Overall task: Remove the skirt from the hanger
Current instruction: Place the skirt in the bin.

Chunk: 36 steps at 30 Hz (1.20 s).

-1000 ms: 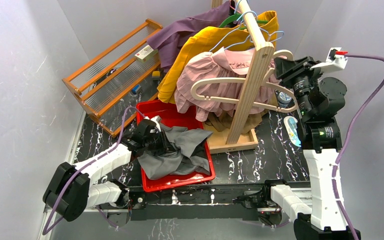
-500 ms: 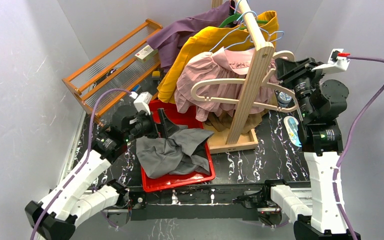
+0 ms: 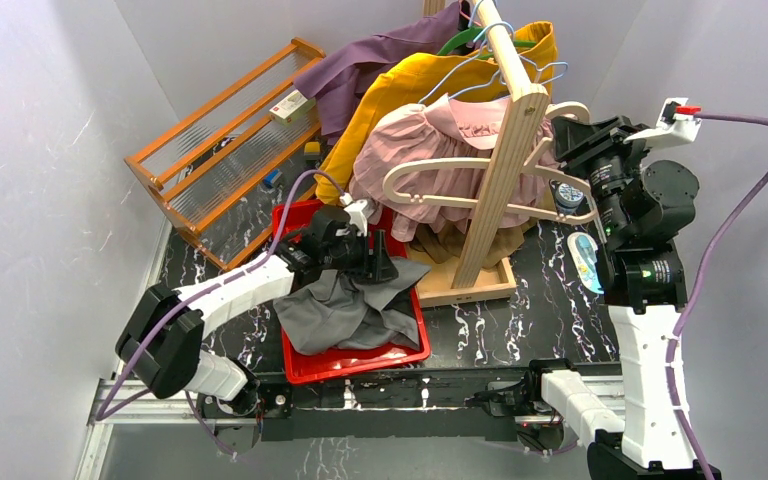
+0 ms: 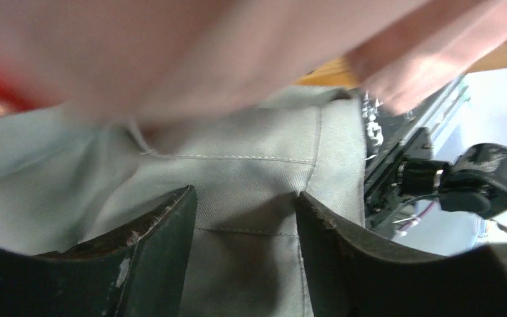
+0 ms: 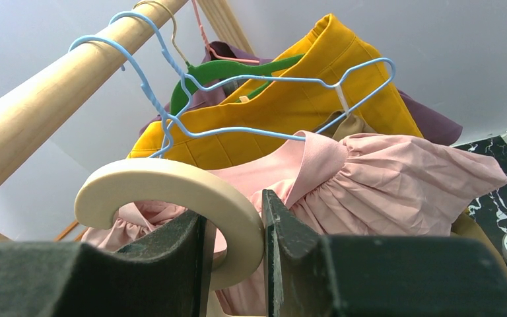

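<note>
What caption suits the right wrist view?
Right gripper closed on the cream curved hanger, pink gathered skirt and yellow garment behind.

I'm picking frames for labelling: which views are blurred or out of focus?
Left wrist: the pink fabric across the top is a smeared blur, while the gray cloth below it is fairly sharp. Right wrist: the hanger and clothes are crisp. Top external: sharp and evenly lit.

Grey garment (image 3: 340, 312) heaped in red bin (image 3: 360, 365), left pincer (image 3: 382, 262) above it, right pincer (image 3: 560, 132) at cream hanger (image 3: 430, 165)
</note>
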### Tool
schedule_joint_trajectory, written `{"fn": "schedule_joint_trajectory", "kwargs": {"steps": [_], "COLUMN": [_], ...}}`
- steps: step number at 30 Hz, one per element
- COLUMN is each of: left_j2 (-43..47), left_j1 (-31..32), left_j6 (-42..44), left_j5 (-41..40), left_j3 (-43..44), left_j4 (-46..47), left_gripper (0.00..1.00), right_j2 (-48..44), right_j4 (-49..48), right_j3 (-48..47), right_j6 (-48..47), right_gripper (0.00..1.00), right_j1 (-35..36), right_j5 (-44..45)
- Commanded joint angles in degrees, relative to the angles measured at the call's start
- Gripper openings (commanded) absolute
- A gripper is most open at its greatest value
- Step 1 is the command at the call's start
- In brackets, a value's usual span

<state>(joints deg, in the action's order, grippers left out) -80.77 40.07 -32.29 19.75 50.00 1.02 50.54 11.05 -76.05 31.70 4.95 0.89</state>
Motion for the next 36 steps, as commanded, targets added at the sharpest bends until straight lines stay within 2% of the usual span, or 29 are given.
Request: {"fn": "schedule_joint_trajectory", "kwargs": {"steps": [1, 2, 4, 8, 12, 18, 24, 30, 36], "left_j2": [3.0, 4.4, 6.3, 11.7, 13.5, 6.4, 12.6, 21.4, 27.0], "left_j1": [0.4, 0.4, 0.4, 0.7, 1.2, 5.1, 5.2, 5.2, 5.2], "left_j6": [4.5, 5.6, 6.2, 1.3, -4.2, -1.7, -1.1, 0.2, 1.0], "left_j5": [-4.0, -4.5, -4.7, -2.7, -4.7, -12.6, -13.3, -13.8, -13.8], "left_j3": [-3.6, -4.9, -7.7, -16.8, -24.1, -19.4, -15.8, -11.9, -7.2], "left_j4": [-2.9, -4.9, -7.7, -6.8, -7.6, -12.2, -14.8, -20.9, -24.2], "left_gripper": [0.5, 0.46, 0.31, 0.2, 0.16, 0.15, 0.31, 0.61, 0.78], "right_j2": [-1.4, -1.4, -1.4, -1.0, -0.7, -0.2, -0.2, 1.2, 4.6], "right_j4": [-3.1, -3.4, -3.9, -4.9, -5.1, -4.7, -1.4, -0.7, -2.8], "right_j3": [-1.7, -1.4, -0.7, 0.4, 1.1, 2.0, -0.8, -5.0, -10.7], "right_j6": [-0.7, -0.6, -0.5, 0.3, 0.7, -1.0, -8.6, -12.9, -15.3], "right_gripper": [0.0, 0.0, 0.0, 0.0, 0.0, 0.0, 0.0, 0.0, 0.0], "right_j1": [0.0, -0.1, -0.1, -0.1, -0.1, -0.1, 0.0, -0.1, -0.1], "right_j5": [0.1, 0.0, -0.1, -0.6, -1.1, -1.8, -1.4, -1.5, -2.7]}}
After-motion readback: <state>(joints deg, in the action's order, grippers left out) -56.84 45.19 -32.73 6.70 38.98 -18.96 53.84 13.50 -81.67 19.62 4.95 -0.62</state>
